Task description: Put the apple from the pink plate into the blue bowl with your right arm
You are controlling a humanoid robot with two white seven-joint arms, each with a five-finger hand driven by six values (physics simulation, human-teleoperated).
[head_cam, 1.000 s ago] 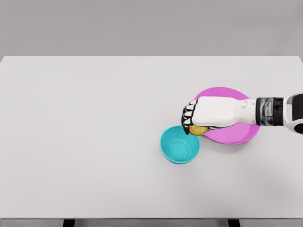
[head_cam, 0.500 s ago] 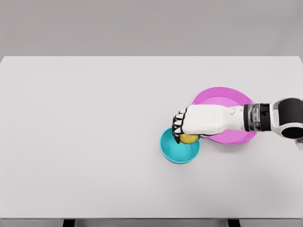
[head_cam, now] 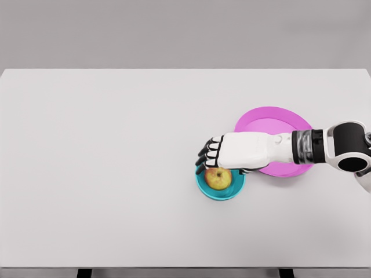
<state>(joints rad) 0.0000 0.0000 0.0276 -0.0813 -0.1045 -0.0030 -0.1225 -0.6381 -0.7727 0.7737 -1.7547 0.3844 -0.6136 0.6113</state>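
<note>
The right hand [head_cam: 232,152] hovers over the far rim of the blue bowl [head_cam: 219,183], fingers [head_cam: 206,155] spread loosely and gripping nothing. Just beneath them the apple [head_cam: 218,178] sits inside the bowl, yellow-green with a reddish blush; it seems clear of the fingertips, though the gap is hard to judge. Right of the bowl, the pink plate [head_cam: 273,124] lies partly hidden under the forearm on the white desk [head_cam: 104,174].

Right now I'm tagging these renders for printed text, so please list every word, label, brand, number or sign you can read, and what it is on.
There is none to read.
apple: no sticker or mark.
blue bowl: plain.
pink plate: plain.
table: bare white, no print.
right hand and its arm: white shells and dark joints, no lettering visible.
</note>
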